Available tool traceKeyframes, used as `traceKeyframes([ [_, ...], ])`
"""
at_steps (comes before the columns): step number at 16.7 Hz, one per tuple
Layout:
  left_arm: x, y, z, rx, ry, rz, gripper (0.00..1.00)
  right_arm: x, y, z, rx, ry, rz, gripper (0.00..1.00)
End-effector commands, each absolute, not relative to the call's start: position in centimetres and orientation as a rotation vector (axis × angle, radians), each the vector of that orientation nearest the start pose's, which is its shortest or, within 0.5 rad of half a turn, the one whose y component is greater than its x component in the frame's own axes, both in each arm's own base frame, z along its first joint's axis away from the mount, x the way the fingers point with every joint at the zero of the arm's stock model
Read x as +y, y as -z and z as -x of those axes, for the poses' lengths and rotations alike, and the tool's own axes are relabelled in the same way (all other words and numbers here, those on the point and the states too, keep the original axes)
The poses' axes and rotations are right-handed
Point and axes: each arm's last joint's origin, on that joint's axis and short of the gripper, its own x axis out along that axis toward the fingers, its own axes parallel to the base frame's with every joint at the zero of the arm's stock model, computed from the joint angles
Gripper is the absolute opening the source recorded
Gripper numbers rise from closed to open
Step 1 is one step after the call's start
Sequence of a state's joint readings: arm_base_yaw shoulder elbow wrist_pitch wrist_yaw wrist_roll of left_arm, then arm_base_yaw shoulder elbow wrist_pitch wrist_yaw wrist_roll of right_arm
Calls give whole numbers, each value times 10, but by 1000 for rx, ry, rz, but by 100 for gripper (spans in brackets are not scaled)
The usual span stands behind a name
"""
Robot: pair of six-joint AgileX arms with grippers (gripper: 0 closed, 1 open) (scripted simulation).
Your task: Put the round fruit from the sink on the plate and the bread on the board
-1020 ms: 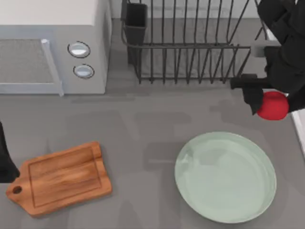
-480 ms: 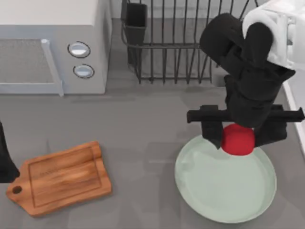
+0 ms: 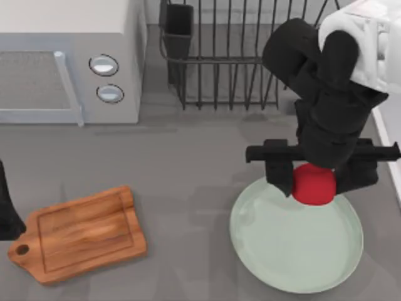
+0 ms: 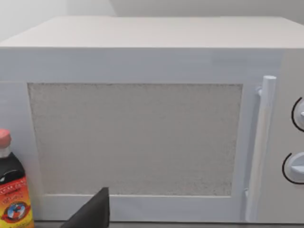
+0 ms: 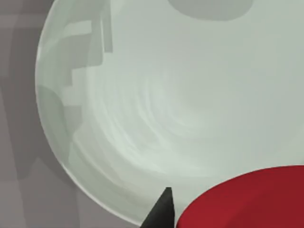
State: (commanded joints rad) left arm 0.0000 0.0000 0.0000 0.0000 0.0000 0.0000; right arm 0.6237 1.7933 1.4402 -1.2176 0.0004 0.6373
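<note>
Grey surface [image 3: 188, 163]: right pincer [image 3: 313, 182] grips the round fruit [image 3: 313, 185] over the plate's [image 3: 294, 251] far rim, arm reaching from far right; the bottle [image 4: 13, 199] label is unreadable.

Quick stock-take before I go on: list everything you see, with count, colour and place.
Fruit: one, red, held over the plate's far rim.
Plate: one, mint green, table's right front.
Board: one, brown wood, table's left front, bare.
Microwave: one, pale grey, back left.
Dish rack: one, black wire, back middle.
Bottle: one, dark with a red cap, beside the microwave.
Sink: one, pale, right edge.
Right gripper: black, shut on the fruit.
Left arm: black, parked at the left edge.
</note>
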Motion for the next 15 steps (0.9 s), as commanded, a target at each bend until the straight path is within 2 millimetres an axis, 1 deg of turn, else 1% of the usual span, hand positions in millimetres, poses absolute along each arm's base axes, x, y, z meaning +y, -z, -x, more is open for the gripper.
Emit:
traceKeyframes([
  [10, -1, -160, -106, 0, 0, 0, 100, 198, -230, -270, 1571, 8, -8, 98],
  [11, -1, -160, -106, 0, 0, 0, 100, 198, -230, -270, 1571, 8, -8, 100],
  [15, -1, -160, -106, 0, 0, 0, 100, 198, -230, -270, 1571, 8, -8, 100],
])
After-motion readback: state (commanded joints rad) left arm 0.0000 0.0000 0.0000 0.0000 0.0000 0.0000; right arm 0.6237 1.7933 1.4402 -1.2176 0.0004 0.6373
